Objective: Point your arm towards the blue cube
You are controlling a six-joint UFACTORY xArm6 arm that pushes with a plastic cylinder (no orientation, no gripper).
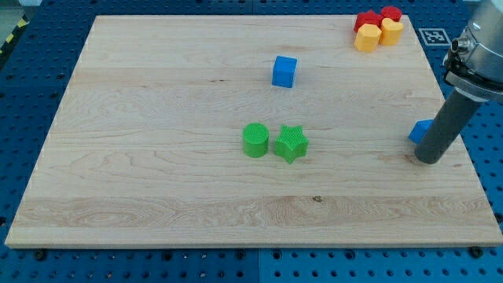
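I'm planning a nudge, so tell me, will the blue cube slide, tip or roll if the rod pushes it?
The blue cube sits flat on the smooth wooden board, so it would probably slide rather than roll. It looks small and squat, so tipping seems unlikely. An off-centre push might turn it. My tip is far off, toward the view's lower right.

A pale wooden board (157,141) is lying on a blue perforated table (31,86); a black-and-white marker (431,35) is sitting at two o'clock, yellow-black tape (11,39) at ten o'clock.
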